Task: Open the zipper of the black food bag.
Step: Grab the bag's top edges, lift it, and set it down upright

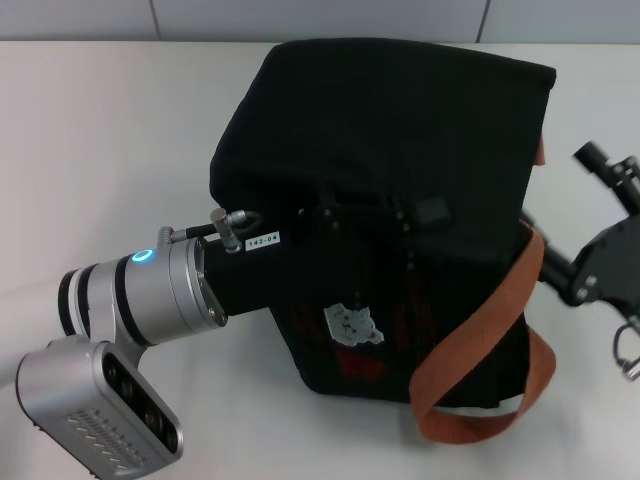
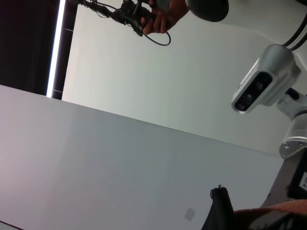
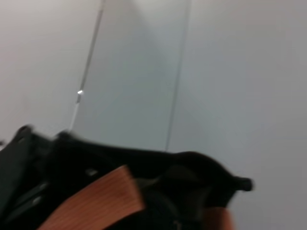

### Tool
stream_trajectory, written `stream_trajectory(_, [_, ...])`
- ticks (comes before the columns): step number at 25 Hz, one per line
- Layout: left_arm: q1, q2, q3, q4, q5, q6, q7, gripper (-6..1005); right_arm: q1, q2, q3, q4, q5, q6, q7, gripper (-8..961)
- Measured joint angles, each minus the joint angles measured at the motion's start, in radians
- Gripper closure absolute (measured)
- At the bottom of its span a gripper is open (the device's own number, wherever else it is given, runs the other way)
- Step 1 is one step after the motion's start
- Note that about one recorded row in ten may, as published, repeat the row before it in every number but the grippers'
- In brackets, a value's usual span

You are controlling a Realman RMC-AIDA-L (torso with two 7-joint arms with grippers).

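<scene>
**Black bag on the table, both end effectors against it, zipper not made out**

Head view: The boxy black fabric food bag (image 1: 400,200) with orange-brown webbing straps (image 1: 480,340) is seen standing on the white table (image 1: 90,130), filling the middle of the view. A small tan and white bear patch (image 1: 352,327) is shown on the side facing the camera. The zipper cannot be picked out; the top of the bag is a dark mass in which no zip line or pull tab can be told apart. Whether the bag is open, and what is inside it, cannot be seen. The left end effector (image 1: 330,215) is pushed against the upper near part of the bag, black on black, so the spread of its fingers cannot be told. The silver left wrist (image 1: 150,295) is seen behind it. The right end effector (image 1: 545,262) is at the bag's right edge, partly cut off by the frame; whether it grips anything cannot be told.

Left wrist view: Mostly pale wall and table are shown. A black fabric corner (image 2: 219,211) and a strip of orange-brown strap are cut off by the edge. A silver camera housing (image 2: 264,79) is seen farther off.

Right wrist view: A blurred black bag edge (image 3: 144,167) and a strap crossing it are shown against the pale surroundings.
</scene>
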Motion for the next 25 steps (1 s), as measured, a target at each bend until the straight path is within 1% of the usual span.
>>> stream_trajectory(1, [0.0,0.0,0.0,0.0,0.0,0.0,0.0,906,-0.002,0.0,-0.006,0.016,-0.021,0.001,-0.047,118])
stream_trajectory(4, [0.0,0.0,0.001,0.0,0.0,0.0,0.0,906,-0.016,0.001,0.001,0.029,-0.021,-0.013,-0.063,118])
stream_trajectory(9, [0.0,0.0,0.003,-0.007,0.0,0.0,0.0,906,-0.038,-0.001,0.002,0.03,-0.019,-0.056,-0.045,118])
stream_trajectory(20, [0.0,0.0,0.003,-0.008,0.0,-0.001,0.0,906,-0.022,0.001,-0.008,0.054,-0.025,-0.04,-0.039,118])
stream_trajectory(25, [0.0,0.0,0.003,-0.008,0.0,-0.001,0.0,906,-0.02,0.003,0.009,0.063,-0.019,-0.022,-0.047,119])
